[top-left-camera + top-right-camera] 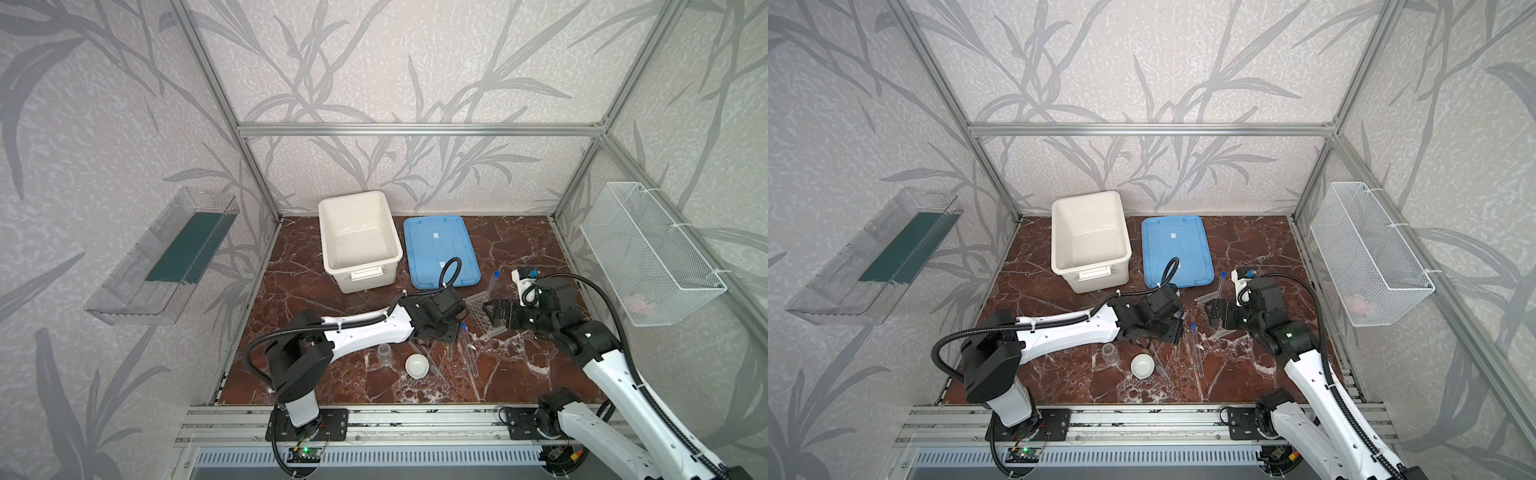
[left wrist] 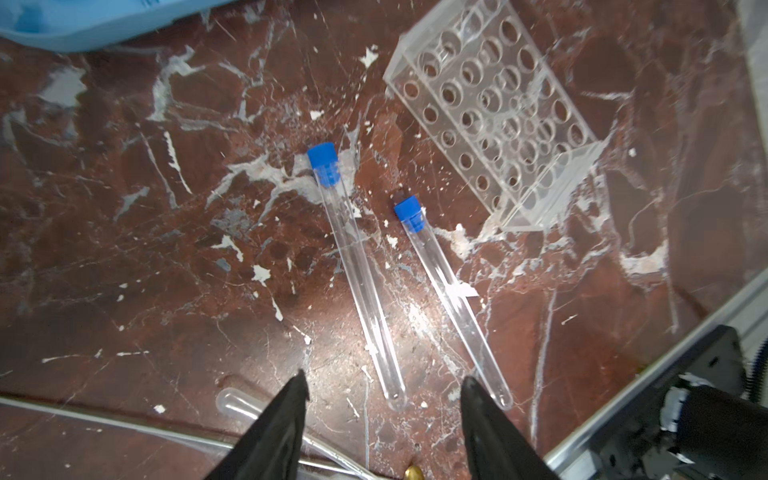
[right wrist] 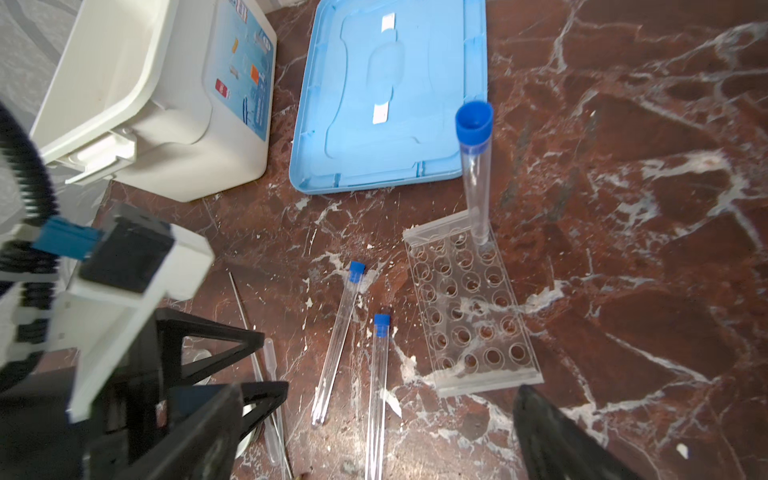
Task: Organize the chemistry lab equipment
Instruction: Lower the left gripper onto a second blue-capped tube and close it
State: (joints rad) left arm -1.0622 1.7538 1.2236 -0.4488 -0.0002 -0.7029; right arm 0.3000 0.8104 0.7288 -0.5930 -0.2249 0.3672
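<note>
Our left gripper [image 2: 384,377] hangs part open, empty, above a tube [image 2: 357,270] lying near the rack [image 2: 498,124]; our right gripper [image 3: 374,395] gapes wide, empty. The tube looks light, slick, brittle: we should pinch gently mid-barrel.

Left arm [image 1: 365,330] and right arm [image 1: 615,374]: white shells, black joint housings, ribbed black cable conduit; jaws black, tapered.
</note>
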